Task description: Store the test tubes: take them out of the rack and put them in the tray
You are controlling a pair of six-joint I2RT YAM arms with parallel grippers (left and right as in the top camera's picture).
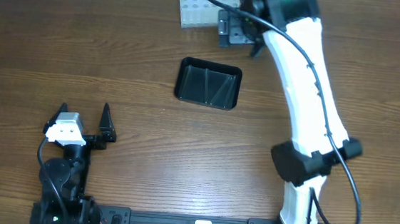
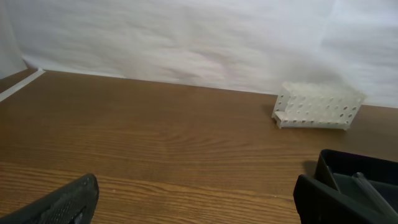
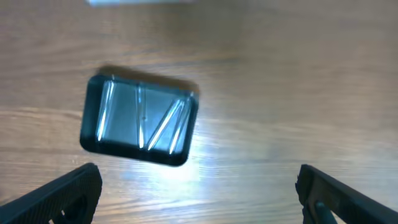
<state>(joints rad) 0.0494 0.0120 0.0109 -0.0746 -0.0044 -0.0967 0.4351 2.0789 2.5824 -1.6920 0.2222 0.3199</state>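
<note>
Both gaping empty, the right hand (image 3: pixel 198 186) is hovering by the rack (image 1: pixel 197 11) at the surface's (image 1: pixel 83 45) far edge, the left hand (image 1: pixel 84 109) well apart.

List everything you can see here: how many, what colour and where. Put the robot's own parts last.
Table: one, brown wood, under everything.
Rack: one, white, far edge of the table; no tubes seen standing out of it.
Tray: one, black, mid-table, nearer the arms than the rack.
Test tubes: about four, clear, lying in the tray.
Backdrop: one, white, behind the table.
Left arm: one, black with a white wrist block, near left of the table, jaws open.
Right arm: one, white and black, reaching toward the rack, jaws open.
</note>
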